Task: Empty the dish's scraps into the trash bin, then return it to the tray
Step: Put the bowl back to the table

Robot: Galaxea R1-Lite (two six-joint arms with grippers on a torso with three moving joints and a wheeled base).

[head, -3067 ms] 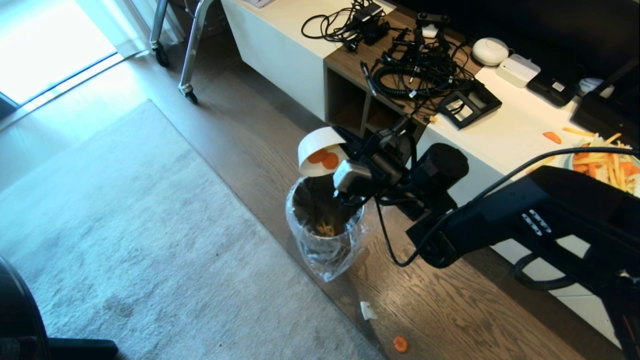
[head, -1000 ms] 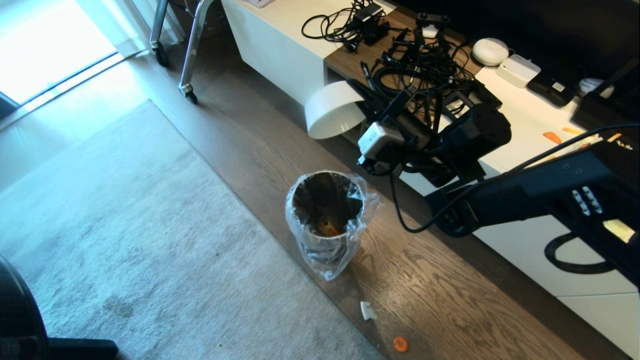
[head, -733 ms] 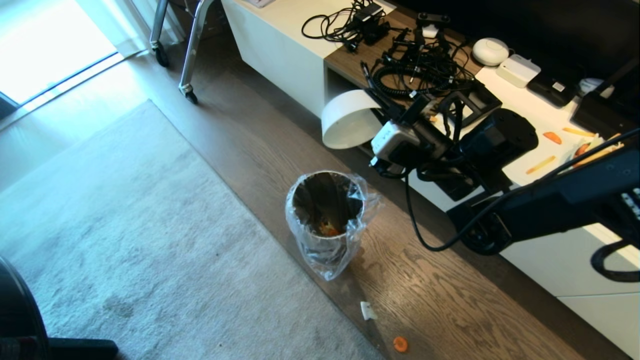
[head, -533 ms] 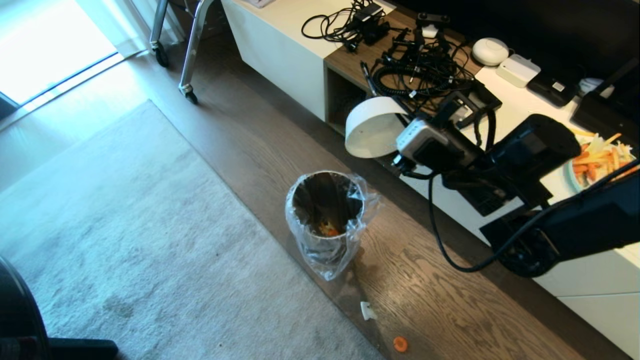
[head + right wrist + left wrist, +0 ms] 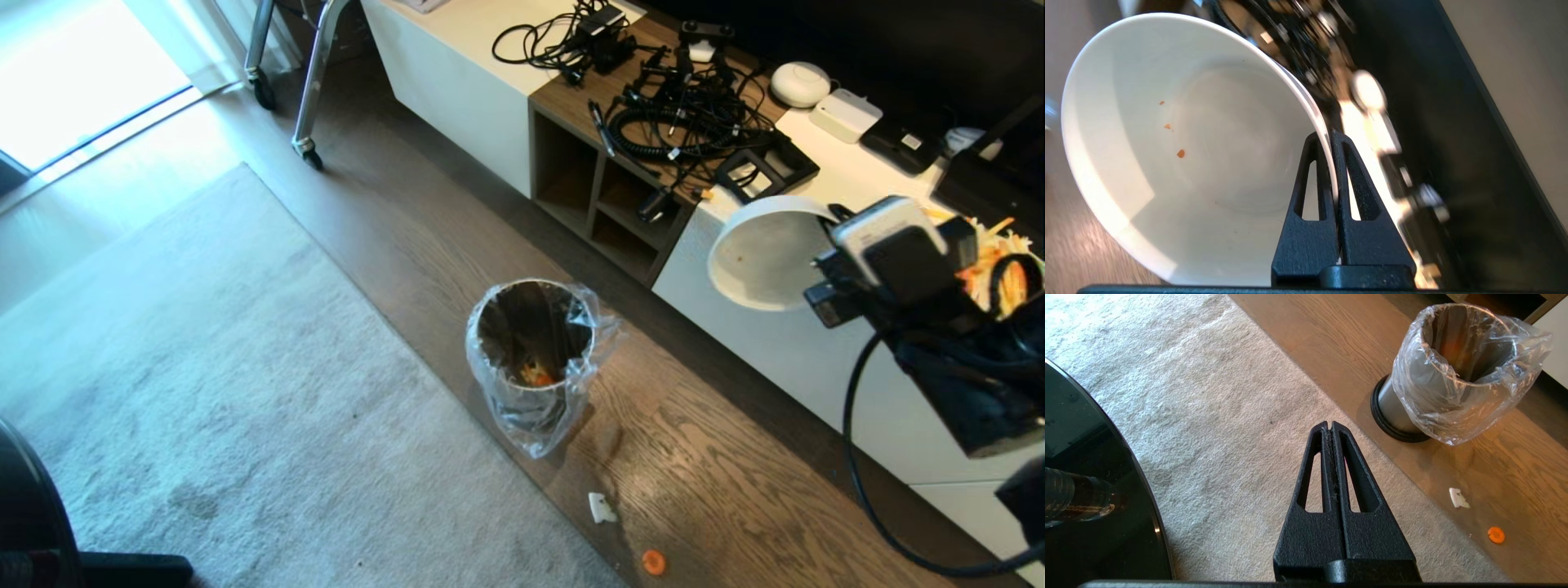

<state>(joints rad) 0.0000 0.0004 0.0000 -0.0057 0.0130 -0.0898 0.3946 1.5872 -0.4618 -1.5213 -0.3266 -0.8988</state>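
My right gripper [image 5: 823, 222] is shut on the rim of the dish [image 5: 759, 257], a white bowl held tilted in the air in front of the white cabinet, to the right of the trash bin [image 5: 531, 343]. In the right wrist view the gripper [image 5: 1329, 136] pinches the dish [image 5: 1188, 155], which holds only a few orange specks. Orange scraps [image 5: 536, 376] lie at the bottom of the bag-lined bin. One carrot slice [image 5: 652, 562] lies on the wood floor. My left gripper [image 5: 1329, 426] hangs shut and empty over the carpet. The tray is out of view.
A low white cabinet [image 5: 824, 367] carries tangled cables [image 5: 678, 106] and a pale-blue plate of vegetable strips [image 5: 1000, 253] at the right. A white scrap [image 5: 602, 508] lies on the floor near the bin. A round black tabletop [image 5: 1086, 477] sits beside the left gripper.
The carrot slices left the dish and orange pieces now lie in the bin. My right arm has swung the dish away from above the bin, to the right, towards the cabinet.
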